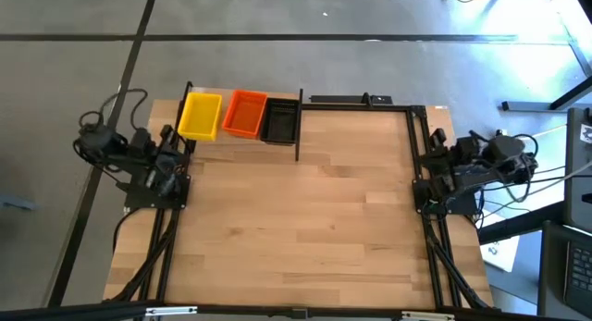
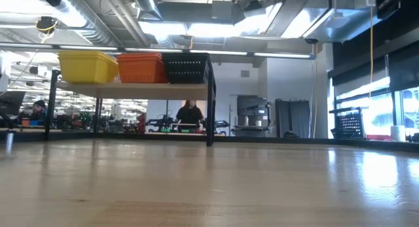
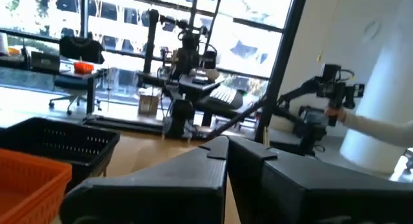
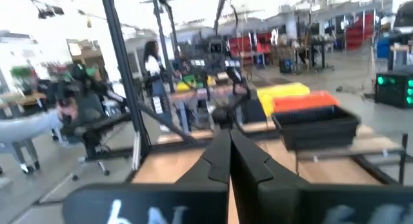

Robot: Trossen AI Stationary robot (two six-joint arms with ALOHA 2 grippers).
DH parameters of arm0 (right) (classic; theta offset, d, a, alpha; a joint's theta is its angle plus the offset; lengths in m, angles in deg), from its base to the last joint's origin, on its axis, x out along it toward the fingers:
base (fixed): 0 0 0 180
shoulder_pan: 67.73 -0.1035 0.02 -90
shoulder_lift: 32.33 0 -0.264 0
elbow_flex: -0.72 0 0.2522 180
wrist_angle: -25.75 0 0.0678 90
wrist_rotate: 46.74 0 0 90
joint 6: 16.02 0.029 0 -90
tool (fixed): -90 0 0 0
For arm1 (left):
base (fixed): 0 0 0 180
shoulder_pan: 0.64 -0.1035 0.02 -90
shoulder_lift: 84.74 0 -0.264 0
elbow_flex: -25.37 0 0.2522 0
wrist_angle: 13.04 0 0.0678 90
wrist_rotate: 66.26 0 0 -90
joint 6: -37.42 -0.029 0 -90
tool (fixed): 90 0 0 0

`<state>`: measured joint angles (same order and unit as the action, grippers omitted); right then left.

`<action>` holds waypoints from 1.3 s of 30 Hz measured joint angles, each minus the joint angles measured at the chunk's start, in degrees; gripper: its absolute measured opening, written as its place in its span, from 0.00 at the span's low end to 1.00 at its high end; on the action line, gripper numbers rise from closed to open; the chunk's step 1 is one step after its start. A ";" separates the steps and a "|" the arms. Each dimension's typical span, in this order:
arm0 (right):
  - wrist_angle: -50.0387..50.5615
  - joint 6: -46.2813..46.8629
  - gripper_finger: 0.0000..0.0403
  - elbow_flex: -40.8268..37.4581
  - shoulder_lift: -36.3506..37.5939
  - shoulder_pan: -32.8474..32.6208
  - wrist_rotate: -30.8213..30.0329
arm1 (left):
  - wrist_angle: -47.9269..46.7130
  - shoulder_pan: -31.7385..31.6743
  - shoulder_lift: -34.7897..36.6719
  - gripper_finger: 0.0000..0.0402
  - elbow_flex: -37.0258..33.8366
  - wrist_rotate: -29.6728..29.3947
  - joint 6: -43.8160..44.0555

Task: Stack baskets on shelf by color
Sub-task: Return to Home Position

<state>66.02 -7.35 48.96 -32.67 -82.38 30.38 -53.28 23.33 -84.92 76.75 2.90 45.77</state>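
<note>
Three basket stacks sit side by side on top of the shelf (image 1: pixel 298 127) at the table's far left: yellow (image 1: pixel 200 116), orange (image 1: pixel 244 114) and black (image 1: pixel 280 120). In the low view the yellow (image 2: pixel 87 66), orange (image 2: pixel 140 67) and black (image 2: pixel 186 67) baskets rest on the shelf's top board. My left gripper (image 3: pixel 227 153) is folded back at the table's left edge, shut and holding nothing. My right gripper (image 4: pixel 228 146) is parked at the right edge, also shut and holding nothing. Only the right one is far from the baskets.
The wooden tabletop (image 1: pixel 305 219) spreads between the two arms. Black frame rails (image 1: pixel 421 145) run along the right side and far edge. A person (image 2: pixel 190 114) stands in the room beyond the table.
</note>
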 joint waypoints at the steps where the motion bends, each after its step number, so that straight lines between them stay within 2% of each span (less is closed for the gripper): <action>1: -0.06 -0.02 0.00 -0.90 0.13 0.02 -0.11 | 0.34 0.00 0.03 0.00 -0.70 -0.04 -0.08; 9: -13.19 -0.93 0.00 -11.54 0.08 0.02 0.38 | 7.00 0.00 -0.03 0.00 -8.94 0.03 -1.50; 16: -27.39 -3.33 0.00 -22.13 0.08 0.02 1.77 | 18.64 0.00 -0.01 0.00 -18.45 1.47 -1.61; 22: -35.04 -2.10 0.00 -29.11 0.08 0.02 2.46 | 28.30 0.00 -0.01 0.00 -26.15 1.51 -2.62; 28: -38.38 -1.53 0.00 -34.05 0.08 0.00 3.97 | 35.03 0.02 -0.01 0.00 -31.78 4.42 -2.60; 33: -38.46 -3.50 0.00 -34.10 0.04 0.02 5.81 | 41.65 0.02 -0.01 0.00 -36.67 5.47 -2.81; 36: -38.33 -7.93 0.00 -34.08 0.04 0.00 8.45 | 40.88 0.02 -0.06 0.00 -37.17 5.92 -3.74; 39: -37.91 -11.43 0.00 -34.08 0.04 0.00 8.51 | 39.73 0.00 -0.05 0.00 -37.17 7.94 -5.46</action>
<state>28.11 -18.78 14.88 -32.63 -82.38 38.89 -13.55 23.33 -84.97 39.58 10.83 40.31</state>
